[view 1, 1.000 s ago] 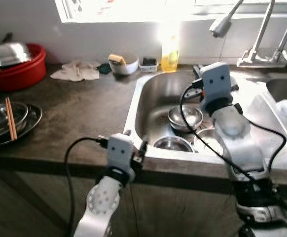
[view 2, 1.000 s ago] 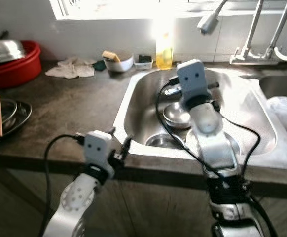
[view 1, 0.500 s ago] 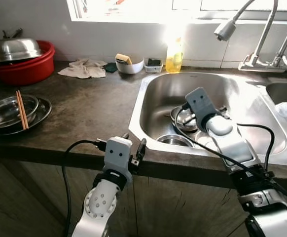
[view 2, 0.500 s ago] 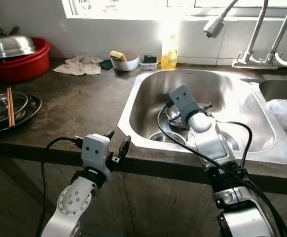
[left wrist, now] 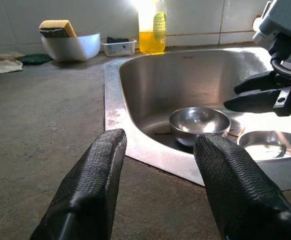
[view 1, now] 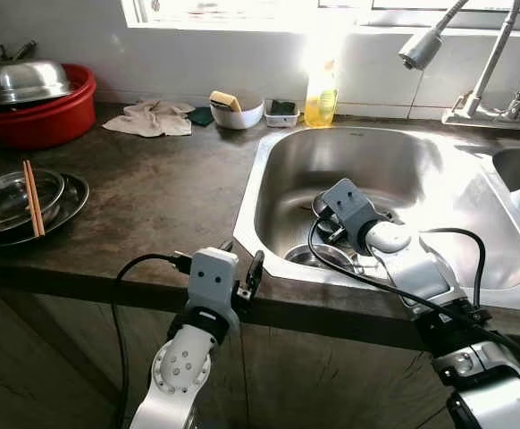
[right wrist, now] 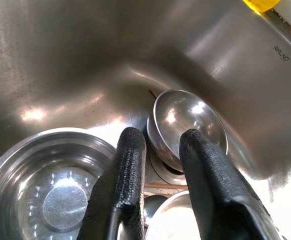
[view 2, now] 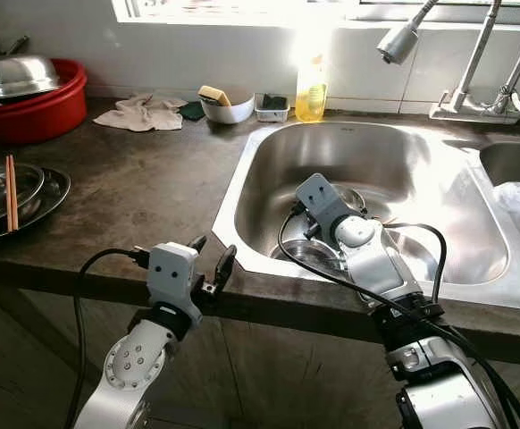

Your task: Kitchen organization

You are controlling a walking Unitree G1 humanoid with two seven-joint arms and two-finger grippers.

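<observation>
A steel sink [view 1: 269,170] holds several steel bowls. A small bowl [right wrist: 190,120] leans tilted at the bottom, and a larger bowl [right wrist: 55,185] sits near the front wall. My right gripper [right wrist: 161,137] is over the sink at about counter height, open, its fingertips well above the bowls with nothing between them. The left wrist view shows the right gripper [left wrist: 231,98] hovering higher than the small bowl [left wrist: 198,122]. My left gripper [view 1: 242,259] stands open over the counter's front edge, holding nothing.
On the dark counter [view 1: 153,197] at the left are stacked steel plates with chopsticks [view 1: 28,192] and a red basin with a steel lid [view 1: 37,103]. A cloth [view 1: 148,118], a white bowl with a sponge [view 1: 236,109] and a soap bottle [view 1: 321,85] line the back wall. A faucet [view 1: 421,45] overhangs the sink.
The head camera has shifted its view. My right gripper has dropped from above the sink down to about the height of its rim. The left gripper stays at the counter edge.
</observation>
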